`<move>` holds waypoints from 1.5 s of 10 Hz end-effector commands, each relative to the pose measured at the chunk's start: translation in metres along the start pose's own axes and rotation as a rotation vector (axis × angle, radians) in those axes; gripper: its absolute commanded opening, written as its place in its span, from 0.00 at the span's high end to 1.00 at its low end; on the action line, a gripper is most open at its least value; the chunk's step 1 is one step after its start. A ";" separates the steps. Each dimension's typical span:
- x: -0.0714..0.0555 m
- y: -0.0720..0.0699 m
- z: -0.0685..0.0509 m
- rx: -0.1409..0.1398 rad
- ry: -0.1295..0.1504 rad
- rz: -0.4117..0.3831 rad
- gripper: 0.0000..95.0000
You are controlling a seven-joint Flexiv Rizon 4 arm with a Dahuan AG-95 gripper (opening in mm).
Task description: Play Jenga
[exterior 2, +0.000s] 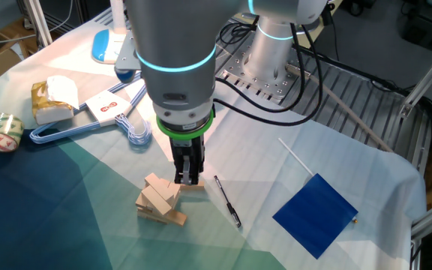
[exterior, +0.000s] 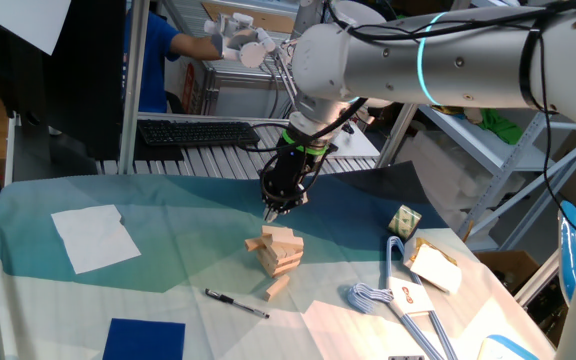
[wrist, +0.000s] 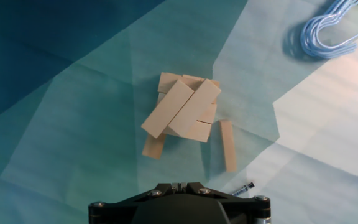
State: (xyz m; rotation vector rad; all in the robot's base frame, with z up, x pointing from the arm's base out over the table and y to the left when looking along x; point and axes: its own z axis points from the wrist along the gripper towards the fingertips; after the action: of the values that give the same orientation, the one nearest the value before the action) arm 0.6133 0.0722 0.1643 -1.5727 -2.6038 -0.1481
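One robot arm [exterior: 438,60] reaches in over the table [exterior: 58,190], which is covered by a blue-green and white cloth, and its gripper [exterior: 272,212] hangs just above the block stack [exterior: 276,250] without touching it. The fingers are closed together with nothing between them. A white sheet of paper [exterior: 95,237] lies toward one side edge of the table, and a dark blue square [exterior: 144,339] sits at the near edge below it. Blue-and-white hangers [exterior: 393,300] lie near the opposite side edge, with a wrapped packet [exterior: 434,265] and a roll of tape [exterior: 404,219] close by. The stack stands near the middle of the table, its top two blocks lying crooked across the layers beneath. One loose block [wrist: 228,145] lies flat just beside the stack, apart from it. A black pen [exterior: 236,303] lies between the stack and the near edge.
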 end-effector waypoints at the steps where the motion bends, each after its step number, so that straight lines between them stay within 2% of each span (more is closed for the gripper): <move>1: 0.001 -0.002 0.000 -0.005 -0.013 0.002 1.00; 2: 0.001 -0.002 0.000 -0.002 -0.024 0.003 1.00; 6: 0.002 -0.001 -0.002 -0.003 -0.022 0.017 1.00; 8: -0.001 0.011 -0.007 -0.011 -0.003 0.075 1.00; 9: -0.005 0.019 -0.010 -0.024 0.003 0.108 1.00; 10: -0.009 0.023 -0.010 -0.028 0.002 0.121 1.00; 13: -0.025 0.034 -0.001 -0.051 -0.011 0.161 1.00; 15: -0.025 0.044 0.006 -0.053 -0.018 0.214 1.00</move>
State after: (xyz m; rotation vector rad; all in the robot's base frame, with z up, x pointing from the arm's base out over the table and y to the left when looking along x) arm 0.6614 0.0715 0.1562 -1.8574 -2.4476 -0.1908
